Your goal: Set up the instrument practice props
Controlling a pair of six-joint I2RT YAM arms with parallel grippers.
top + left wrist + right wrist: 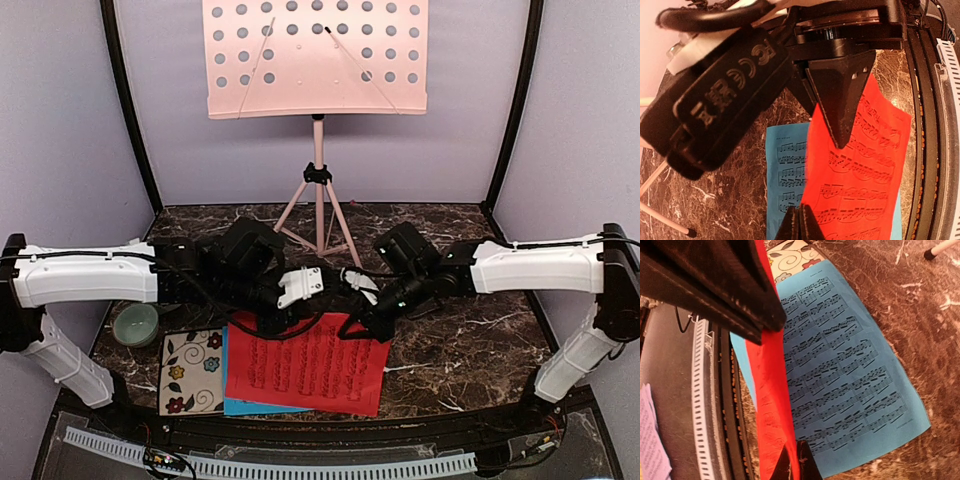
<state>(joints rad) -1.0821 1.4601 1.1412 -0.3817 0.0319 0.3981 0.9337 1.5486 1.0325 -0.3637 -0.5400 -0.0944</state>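
dark marble table (470,340) is carrying everything. pale pink music stand (315,55) is standing upright at the back centre, perforated desk facing the arms, tripod feet sitting on the marble just behind the two grippers.

red sheet (310,370) is held up above the front centre of the table, printed side up. it is covering most of the blue sheet (840,355). in the top view the blue is only peeking out along the left and near edges. in the right wrist view the red sheet's far edge is standing up off the blue, showing a full page of blue staves.

floral tile (190,370) is lying flat just left of the sheets, with the blue corner touching or overlapping it. green bowl (135,322) is sitting behind the tile, close under the left arm.

both arms are reaching inward, meeting over the far edge of the red sheet.

right gripper (796,462) is clamping tight on the red sheet, red paper showing between its two tips.

left gripper (800,225) is starting to open its tips near the red sheet's left edge, over the blue. cannot tell if any paper is caught between them.
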